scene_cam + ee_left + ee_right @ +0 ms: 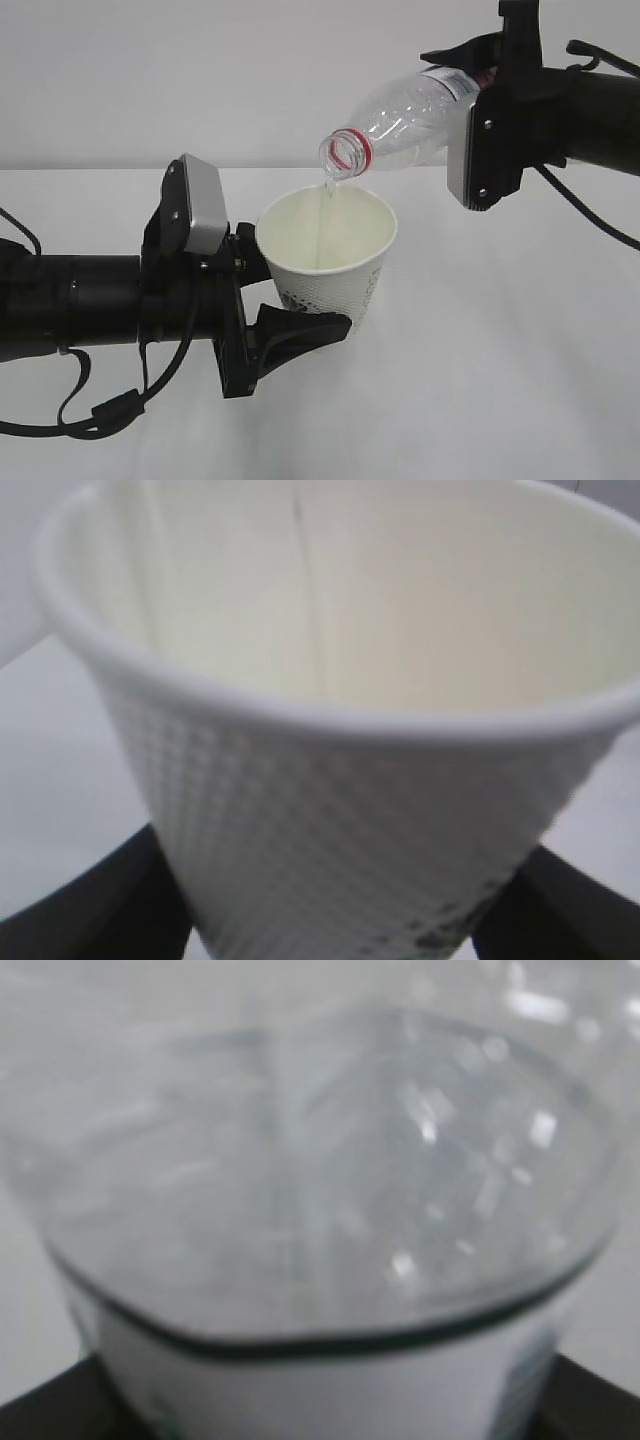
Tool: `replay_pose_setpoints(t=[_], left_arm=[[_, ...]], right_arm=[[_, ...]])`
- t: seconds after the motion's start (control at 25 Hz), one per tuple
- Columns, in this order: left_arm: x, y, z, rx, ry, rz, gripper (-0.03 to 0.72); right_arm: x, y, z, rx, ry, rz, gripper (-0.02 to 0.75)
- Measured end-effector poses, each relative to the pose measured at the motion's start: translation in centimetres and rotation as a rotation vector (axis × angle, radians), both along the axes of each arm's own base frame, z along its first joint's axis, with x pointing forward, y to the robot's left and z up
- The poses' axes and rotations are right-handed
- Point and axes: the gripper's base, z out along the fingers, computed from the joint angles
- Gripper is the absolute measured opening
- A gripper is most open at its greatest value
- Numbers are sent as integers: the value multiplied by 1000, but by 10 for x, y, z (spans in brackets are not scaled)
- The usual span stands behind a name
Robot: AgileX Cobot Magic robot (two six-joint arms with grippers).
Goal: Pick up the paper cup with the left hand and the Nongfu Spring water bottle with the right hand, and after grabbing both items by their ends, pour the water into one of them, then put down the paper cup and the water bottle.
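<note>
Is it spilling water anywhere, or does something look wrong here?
Nothing stands out. The tilted water bottle sends a thin stream of water inside the paper cup, and no puddle shows on the table.

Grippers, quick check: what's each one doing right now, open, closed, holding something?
Left gripper: closed on the paper cup, held off the table.
Right gripper: closed on the Nongfu Spring water bottle, tipped mouth-down over the cup.

paper cup [335, 262]: matt dotted paper | water bottle [410, 120]: glossy clear plastic | table [500, 380]: smooth matt white
</note>
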Motion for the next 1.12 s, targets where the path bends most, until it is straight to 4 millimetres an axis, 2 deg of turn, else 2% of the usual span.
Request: replay_pose_setpoints(t=[1.12], left_arm=[[0,-1,2,-23,0,-5,550]], right_arm=[[0,1,1,6,-8,7,477]])
